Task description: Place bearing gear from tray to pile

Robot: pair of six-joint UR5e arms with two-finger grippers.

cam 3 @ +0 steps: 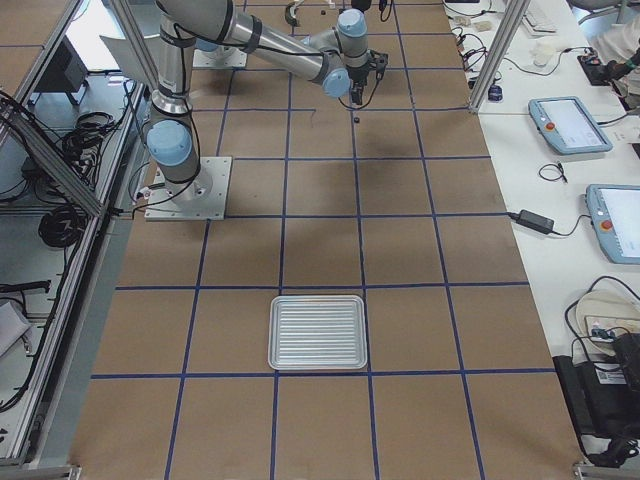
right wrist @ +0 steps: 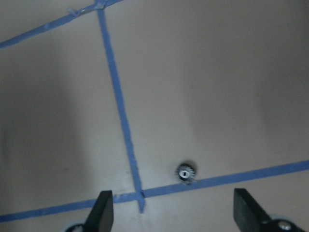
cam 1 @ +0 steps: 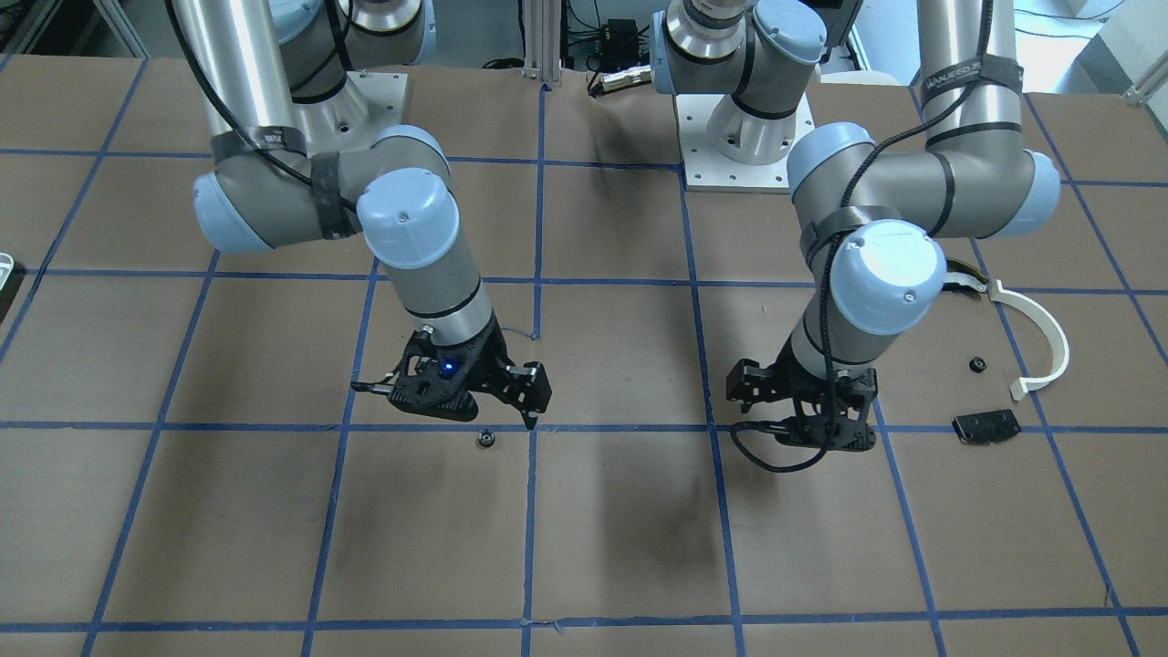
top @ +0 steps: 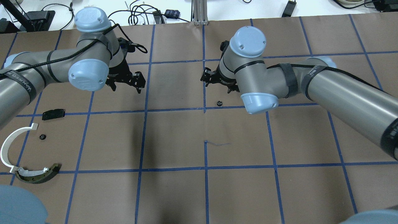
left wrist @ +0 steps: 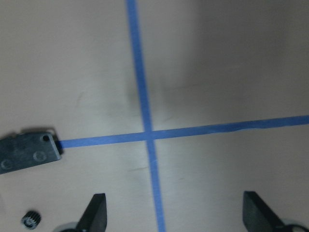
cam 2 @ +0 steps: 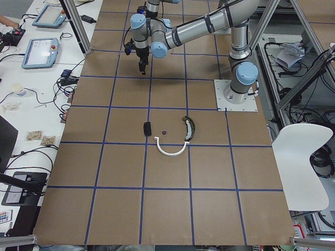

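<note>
Resting on the table (top: 174, 140) by a blue tape crossing: one bearing gear (right wrist: 185, 172), just beside the right claw (right wrist: 172, 208), spread wide, gripping nothing. Left claw (left wrist: 175, 208) likewise spread, near the pile: white half-ring (top: 7, 146), olive curved piece (top: 39, 175), black plate (top: 53, 114), second gear (top: 42, 136). Ribbed metal tray (cam 3: 318, 332) well apart from both arms.

Blue-gridded brown table (top: 174, 140); white half-ring (top: 6, 146); black plate (top: 53, 114); dark gear (top: 219, 103).
</note>
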